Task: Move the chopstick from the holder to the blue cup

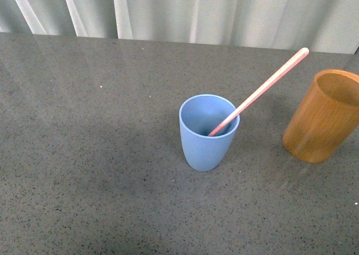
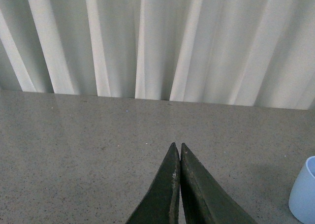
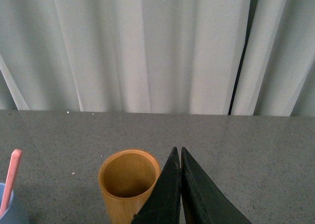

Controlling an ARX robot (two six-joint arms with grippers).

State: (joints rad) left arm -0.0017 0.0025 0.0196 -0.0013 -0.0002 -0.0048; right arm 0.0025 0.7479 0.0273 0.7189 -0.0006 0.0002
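Observation:
A pink chopstick (image 1: 263, 88) leans out of the light blue cup (image 1: 207, 136) at the table's middle, its top end pointing to the back right. The orange-brown wooden holder (image 1: 323, 117) stands to the cup's right with nothing showing inside. Neither arm appears in the front view. In the right wrist view my right gripper (image 3: 177, 150) is shut with nothing in it, just beside the holder (image 3: 125, 187); the chopstick's tip (image 3: 11, 177) and the cup's rim (image 3: 10, 211) show at the edge. In the left wrist view my left gripper (image 2: 177, 146) is shut and holds nothing, with the cup (image 2: 305, 192) off to one side.
The grey speckled table (image 1: 95, 154) runs back to a pale curtain (image 1: 185, 11) along its far edge. Nothing else stands on the table in these views.

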